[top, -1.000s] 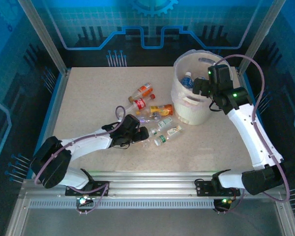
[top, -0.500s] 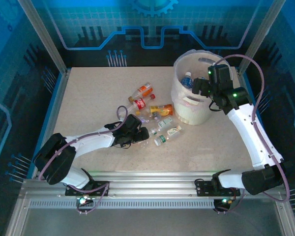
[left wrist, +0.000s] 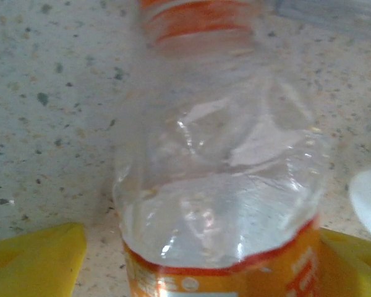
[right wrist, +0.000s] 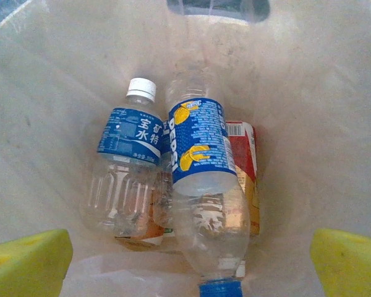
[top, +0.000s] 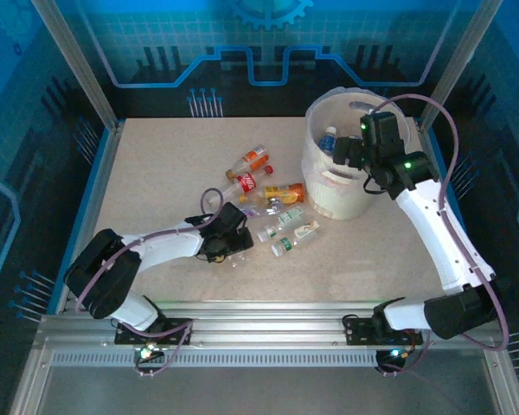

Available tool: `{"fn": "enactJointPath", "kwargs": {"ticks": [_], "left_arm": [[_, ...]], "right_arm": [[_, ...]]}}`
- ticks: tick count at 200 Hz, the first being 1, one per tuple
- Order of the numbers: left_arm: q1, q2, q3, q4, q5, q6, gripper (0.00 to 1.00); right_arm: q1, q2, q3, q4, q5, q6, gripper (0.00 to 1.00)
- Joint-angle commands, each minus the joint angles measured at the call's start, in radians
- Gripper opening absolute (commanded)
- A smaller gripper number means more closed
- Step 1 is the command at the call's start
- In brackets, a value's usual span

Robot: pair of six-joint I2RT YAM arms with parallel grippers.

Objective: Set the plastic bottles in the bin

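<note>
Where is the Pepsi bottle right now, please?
In the right wrist view, the Pepsi bottle lies inside the bin, beside a white-capped blue-label bottle.

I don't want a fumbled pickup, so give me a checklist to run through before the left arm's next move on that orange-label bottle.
1. Left fingers open: ok.
2. Crushed orange-label bottle lies between them: ok.
3. Both fingers touching it: not ok, gap beside one.
4. Right fingers open, empty, over the bin: ok.
5. Room in bin above the Pepsi bottle: ok.
</note>
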Motion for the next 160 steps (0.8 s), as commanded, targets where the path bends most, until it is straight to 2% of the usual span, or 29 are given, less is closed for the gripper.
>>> {"fn": "enactJointPath", "kwargs": {"ticks": [1,25,77,107,160], "left_arm": [[0.014,0.018,-0.026,-0.056,-0.003,-0.024,0.87],[0.015,0.023,-0.035,-0.073,-0.007,-0.009,0.83],[0.018,0.023,-0.033,-0.093,-0.027,0.014,0.60],[0.016,-0.029,-0.049,-0.104,-0.055,0.019,0.53],[0.016,-0.234,-0.048,-0.146,-0.156,0.101,0.54]], "right_arm": [[0.023,0.041,0.017,-0.034,-0.022,0.022,1.00],[0.036,0.054,0.032,-0.042,-0.010,0.018,0.99],[0.046,0.043,0.040,-0.053,0.032,0.017,1.00],[0.047,0.018,0.038,-0.062,0.046,0.018,1.00],[0.058,-0.054,0.025,-0.050,0.018,0.014,1.00]]}}
